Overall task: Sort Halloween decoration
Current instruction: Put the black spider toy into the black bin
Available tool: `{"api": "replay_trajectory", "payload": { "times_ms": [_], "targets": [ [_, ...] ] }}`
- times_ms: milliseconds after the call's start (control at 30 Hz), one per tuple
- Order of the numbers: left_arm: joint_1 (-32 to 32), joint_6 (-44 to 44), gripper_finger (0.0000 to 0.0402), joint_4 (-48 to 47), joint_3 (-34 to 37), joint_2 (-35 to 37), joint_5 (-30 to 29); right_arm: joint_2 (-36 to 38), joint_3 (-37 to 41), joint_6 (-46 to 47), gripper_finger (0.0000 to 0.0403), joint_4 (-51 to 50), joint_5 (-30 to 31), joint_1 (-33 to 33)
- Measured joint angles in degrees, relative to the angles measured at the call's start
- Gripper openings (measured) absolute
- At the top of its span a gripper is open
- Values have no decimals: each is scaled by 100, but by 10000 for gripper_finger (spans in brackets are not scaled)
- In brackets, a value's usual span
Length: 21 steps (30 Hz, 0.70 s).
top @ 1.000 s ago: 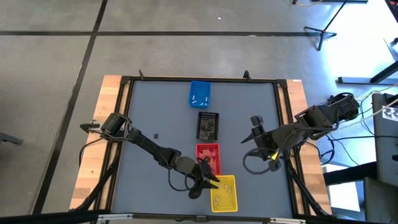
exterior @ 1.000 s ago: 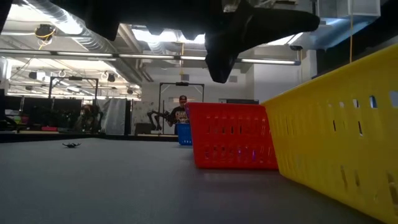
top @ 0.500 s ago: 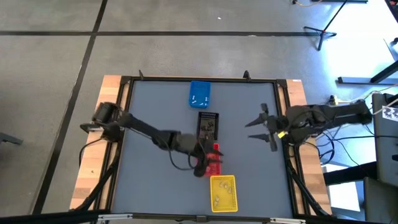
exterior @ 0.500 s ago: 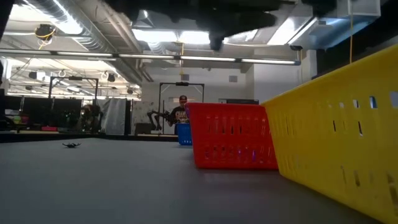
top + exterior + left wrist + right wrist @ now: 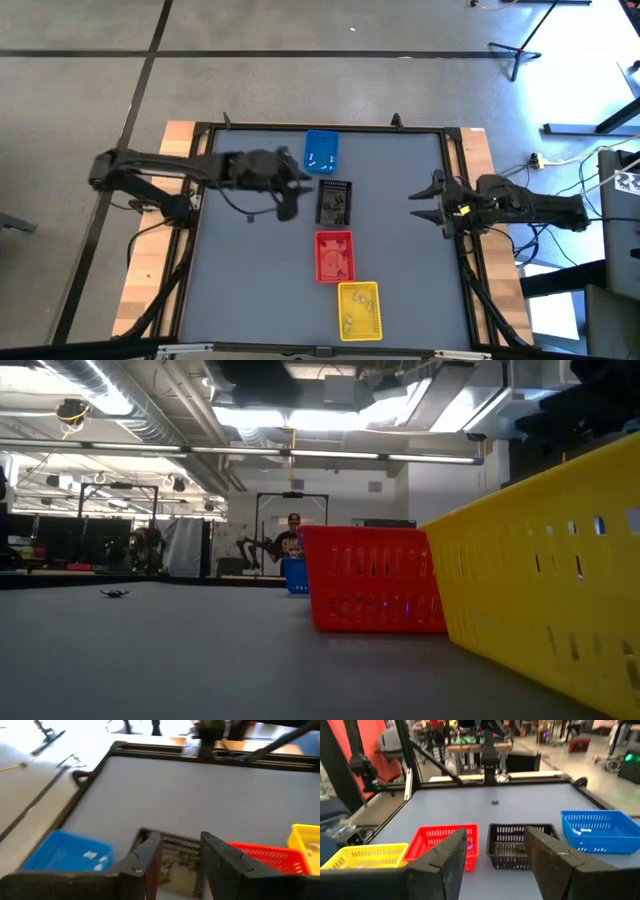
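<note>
Table [image 5: 400, 290]: grey mat carrying four trays in a line
Loose dark piece [image 5: 249, 219]: lying just beside left gripper [image 5: 291, 196], whose parted jaws are gripping nothing
Right gripper [image 5: 425, 198]: hanging spread, empty, well apart

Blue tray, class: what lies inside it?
Inside the blue tray, about five small white pieces lie on its floor. The right wrist view shows some of them too; its near wall hides the rest of the floor there.

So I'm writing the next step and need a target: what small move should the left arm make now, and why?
Probably swing the left gripper out toward the dark loose piece on the grey table and lower over it. The jaws stand open with nothing between them, and that piece lies outside the trays, close to the left gripper. The right gripper waits, open, at the table's right side.
</note>
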<state>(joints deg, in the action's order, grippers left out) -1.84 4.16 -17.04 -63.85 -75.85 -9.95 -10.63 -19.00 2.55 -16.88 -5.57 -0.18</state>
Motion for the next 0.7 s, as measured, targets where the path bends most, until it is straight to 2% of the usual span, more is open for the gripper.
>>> {"api": "replay_trajectory", "payload": {
  "times_ms": [200,467,567,700],
  "targets": [
    [-325,249,125,-1306,1,843,-185,1060,522,1,198,7,95,13],
    [-554,962,125,-3032,0,1455,-287,983,707,-102,198,141,310,15],
    [-595,1223,125,-3727,4,1515,-295,990,976,-134,198,806,346,15],
    [-604,1509,125,-4288,4,1507,-292,969,1286,-98,198,1147,346,15]
  ]
}}
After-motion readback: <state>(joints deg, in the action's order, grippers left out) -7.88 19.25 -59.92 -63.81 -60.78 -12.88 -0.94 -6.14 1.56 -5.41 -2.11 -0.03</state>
